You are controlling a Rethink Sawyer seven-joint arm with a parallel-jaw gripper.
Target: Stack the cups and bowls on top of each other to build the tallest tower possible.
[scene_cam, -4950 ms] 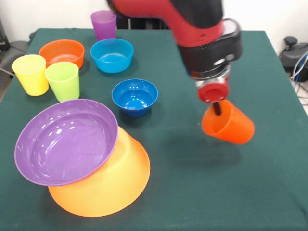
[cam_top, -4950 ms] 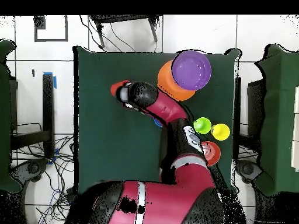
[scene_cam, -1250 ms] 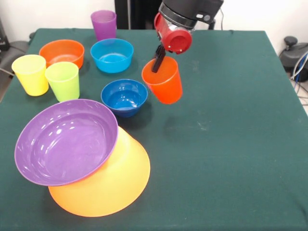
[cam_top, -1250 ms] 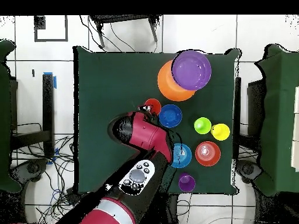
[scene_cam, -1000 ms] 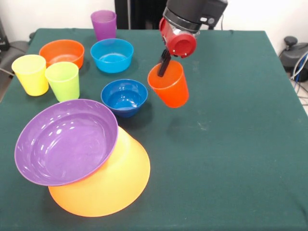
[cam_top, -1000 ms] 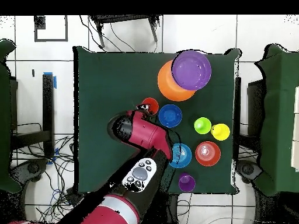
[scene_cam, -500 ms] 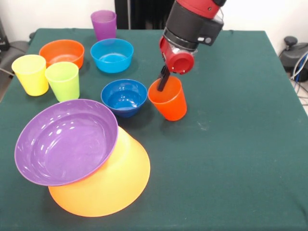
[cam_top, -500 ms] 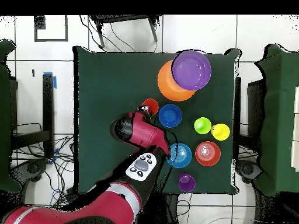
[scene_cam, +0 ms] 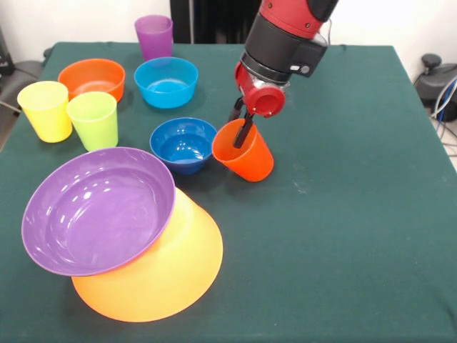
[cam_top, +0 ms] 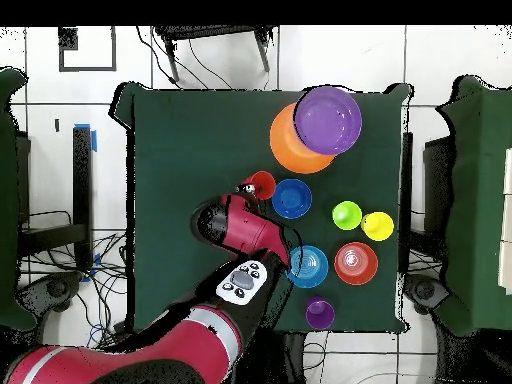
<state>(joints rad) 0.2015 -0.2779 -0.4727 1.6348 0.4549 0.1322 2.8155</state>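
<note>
Open tool at tilted orange-red cup rim beside dark blue bowl

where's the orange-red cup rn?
Front view: orange-red cup sits mid-table, tilted, just right of the dark blue bowl, with the gripper at its rim.

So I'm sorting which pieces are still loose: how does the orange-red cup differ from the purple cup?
The orange-red cup tilts beside the dark blue bowl, while the purple cup stands upright at the table's far edge. The open gripper is at the orange-red cup's rim; the purple cup stands free. Both are smooth, tapered, handleless tumblers, mouths up.
</note>
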